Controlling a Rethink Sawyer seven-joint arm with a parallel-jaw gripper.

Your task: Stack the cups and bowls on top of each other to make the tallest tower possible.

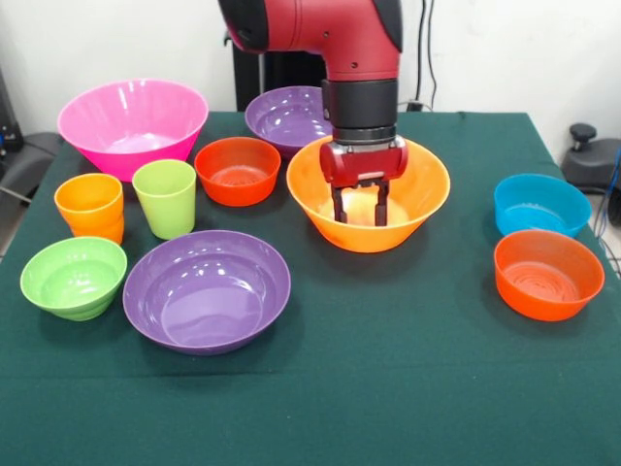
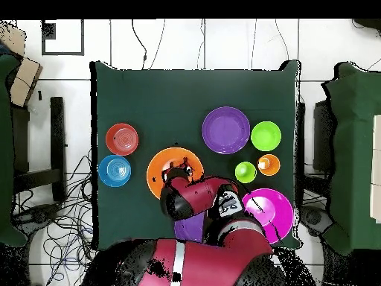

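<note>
My gripper hangs open inside the large yellow-orange bowl at mid-table, its two dark fingers apart with nothing between them. Behind it sits a purple bowl, with a red-orange bowl and the large pink bowl to the left. Further forward on the left stand the orange cup, the lime green cup, a small lime green bowl and a wide purple bowl. On the right are a blue bowl and a second red-orange bowl. Each piece stands on its own.
A dark green cloth covers the table. From overhead, my arm covers part of the yellow-orange bowl and of the purple bowl behind it. Chairs and cables lie off both table sides.
</note>
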